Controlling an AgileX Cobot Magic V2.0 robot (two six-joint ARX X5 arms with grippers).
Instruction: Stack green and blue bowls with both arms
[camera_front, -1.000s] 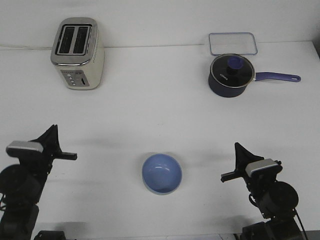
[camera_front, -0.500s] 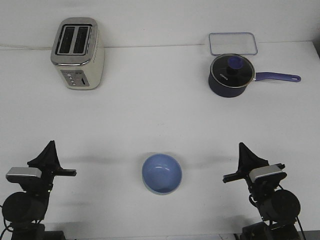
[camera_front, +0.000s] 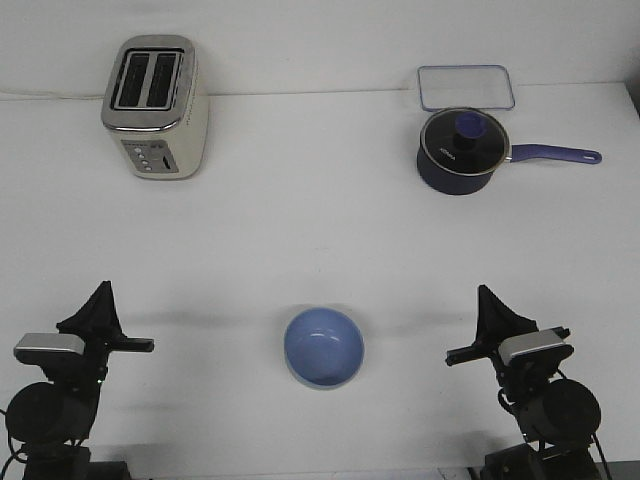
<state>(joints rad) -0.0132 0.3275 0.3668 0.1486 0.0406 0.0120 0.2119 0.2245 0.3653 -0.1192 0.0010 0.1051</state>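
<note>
The blue bowl (camera_front: 324, 346) stands upright at the front middle of the white table. A thin pale greenish edge (camera_front: 291, 374) shows under its lower left rim, so the green bowl seems to sit beneath it, almost wholly hidden. My left gripper (camera_front: 100, 305) is at the front left, well apart from the bowl and holding nothing. My right gripper (camera_front: 488, 315) is at the front right, also apart and empty. Both are seen from the side, so the gap between the fingers does not show.
A cream and chrome toaster (camera_front: 155, 107) stands at the back left. A dark navy lidded pot (camera_front: 462, 151) with a purple handle stands at the back right, with a clear rectangular lid (camera_front: 466, 87) behind it.
My left arm has drawn back and down toward the front edge since a second ago, then held almost still. The bowl has not moved.
</note>
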